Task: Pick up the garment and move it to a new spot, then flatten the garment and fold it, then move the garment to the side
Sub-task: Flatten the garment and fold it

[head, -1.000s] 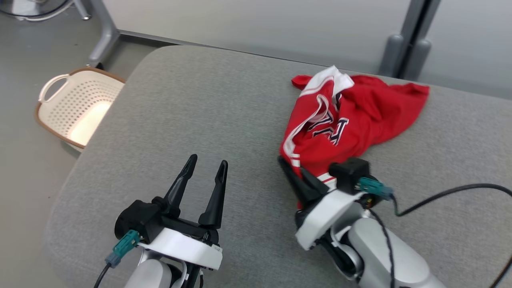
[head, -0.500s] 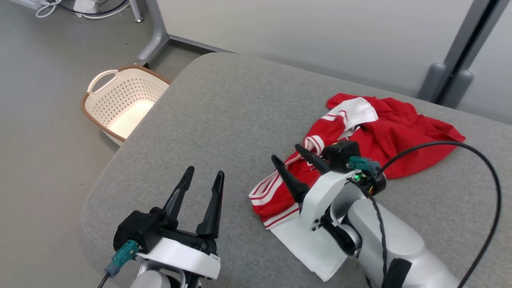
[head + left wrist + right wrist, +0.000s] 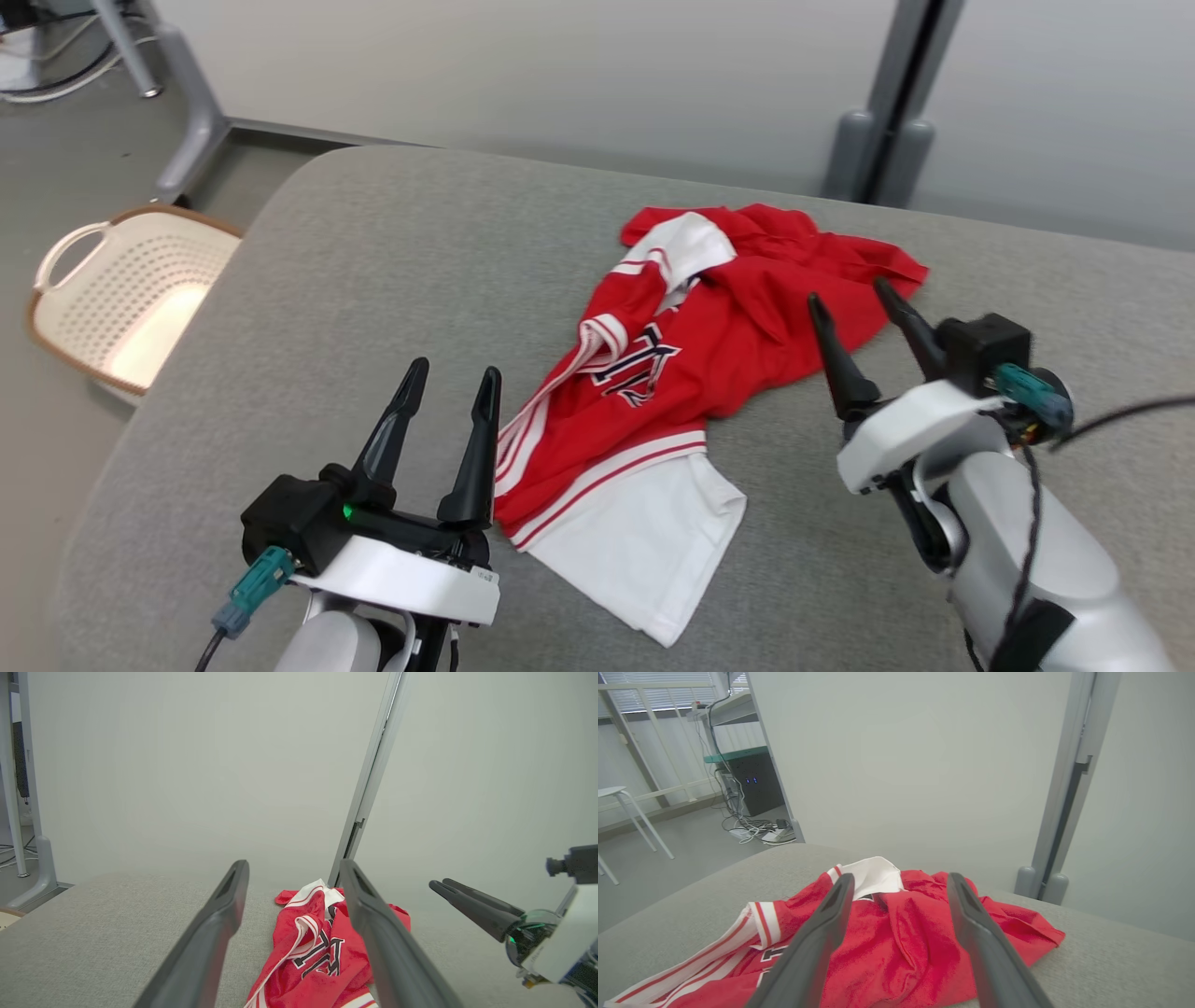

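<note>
Left hand [image 3: 456,367] and right hand [image 3: 847,291] hover over the tabletop [image 3: 373,280], fingers apart, empty.
Crumpled red-and-white garment [image 3: 691,364] lies between them, its striped edge just beside the left hand, its right edge by the right fingertips.

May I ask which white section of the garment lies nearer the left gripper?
The large white panel at the garment's near hem; the smaller patch lies farther off.

Black tapered fingers [image 3: 477,439] on white housings [image 3: 401,583] — pale grey forearms [image 3: 1055,569], teal connectors [image 3: 260,577], dark cables [image 3: 1134,411].
</note>
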{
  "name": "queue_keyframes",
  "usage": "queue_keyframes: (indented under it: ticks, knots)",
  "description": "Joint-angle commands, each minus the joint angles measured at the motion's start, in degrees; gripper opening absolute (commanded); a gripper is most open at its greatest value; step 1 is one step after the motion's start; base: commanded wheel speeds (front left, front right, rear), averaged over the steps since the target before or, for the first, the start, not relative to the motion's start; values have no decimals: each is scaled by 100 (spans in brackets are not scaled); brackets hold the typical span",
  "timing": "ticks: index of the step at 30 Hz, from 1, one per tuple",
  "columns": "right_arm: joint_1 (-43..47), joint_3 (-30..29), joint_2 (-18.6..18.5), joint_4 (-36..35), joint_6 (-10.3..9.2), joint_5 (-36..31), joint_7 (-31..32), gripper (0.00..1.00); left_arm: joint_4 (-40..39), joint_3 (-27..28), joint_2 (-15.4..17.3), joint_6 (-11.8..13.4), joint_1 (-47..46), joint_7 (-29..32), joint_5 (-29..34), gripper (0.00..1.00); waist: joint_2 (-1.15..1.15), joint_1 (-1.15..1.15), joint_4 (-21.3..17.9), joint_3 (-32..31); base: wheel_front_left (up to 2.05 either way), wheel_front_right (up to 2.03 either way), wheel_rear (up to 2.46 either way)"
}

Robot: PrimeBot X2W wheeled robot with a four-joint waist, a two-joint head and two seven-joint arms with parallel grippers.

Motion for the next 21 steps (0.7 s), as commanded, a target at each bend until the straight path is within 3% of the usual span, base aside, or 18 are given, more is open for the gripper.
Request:
queue_keyframes:
  ticks: [1, 5, 11, 21]
  knots:
    - [112, -96, -31, -155, 0, -59, -46, 100, -35, 26, 19, -25, -110, 0, -5, 100, 0, 0, -232, 9, 0, 0, 0]
    - [800, -683, -187, -1053, 0, -456, -36, 100, -82, 77, 19, -29, -94, 0, 11, 100, 0, 0, -532, 28, 0, 0, 0]
    - [1726, -1352, -46, -2086, 0, -874, -34, 100, -19, 113, 20, -68, -78, 0, 80, 100, 0, 0, -868, 62, 0, 0, 0]
    - [2276, -1756, 258, -2562, 0, -1181, -35, 100, 74, 88, 20, -127, -75, 0, 136, 100, 0, 0, -1053, 191, 0, 0, 0]
